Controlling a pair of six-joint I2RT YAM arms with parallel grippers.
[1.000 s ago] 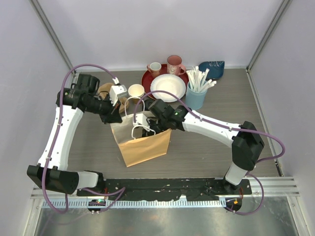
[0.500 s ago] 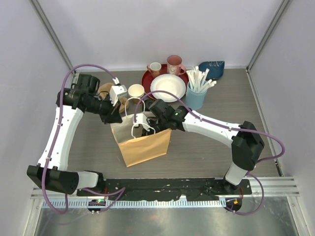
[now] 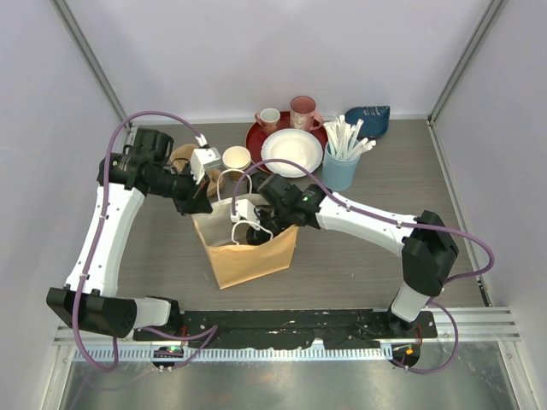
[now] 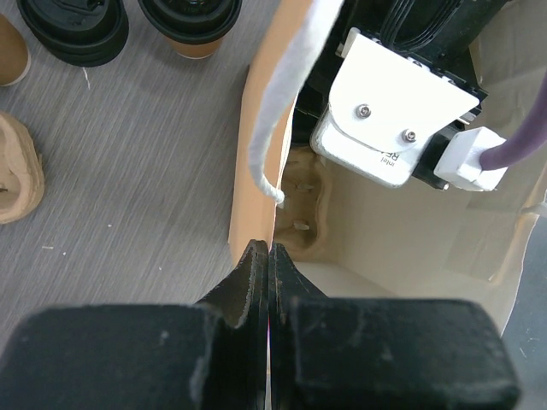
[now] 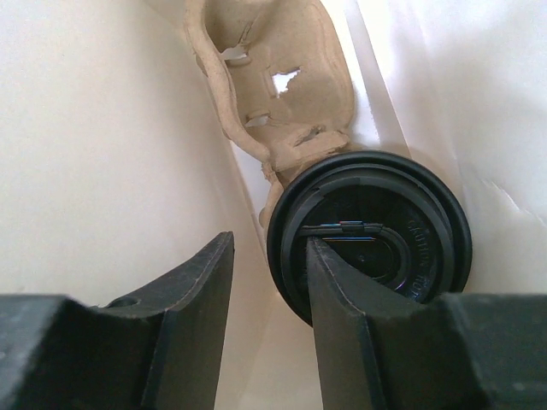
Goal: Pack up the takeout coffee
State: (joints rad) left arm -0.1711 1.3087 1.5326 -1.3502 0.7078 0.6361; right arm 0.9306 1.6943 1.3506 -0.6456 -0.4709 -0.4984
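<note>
Inside the brown paper bag [image 3: 252, 260], the right hand [image 5: 269, 243] hangs with its jaws parted and gripping nothing. One finger stands across the near rim of a takeout coffee cup [image 5: 402, 231], black lid up, at the bottom of the bag. The cup sits against a pulp carrier [image 5: 282, 111]; whether it is seated in one of the wells cannot be told. The left hand [image 4: 269, 256] is pinched tight on the bag's rim, holding the mouth open. A second lidded cup [image 4: 188, 21] and a third [image 4: 73, 30] wait outside on the surface [image 3: 359, 256], just beside the bag.

The danger probably lies in the way out. The finger crossing the lid could hook its rim as the hand rises, popping the lid or tipping the cup against the bag wall. The white handle cord [image 4: 286, 102] drapes close to the right wrist and might snag it. Should the left hand's pinch slip, the mouth would likely sag onto the arm.
</note>
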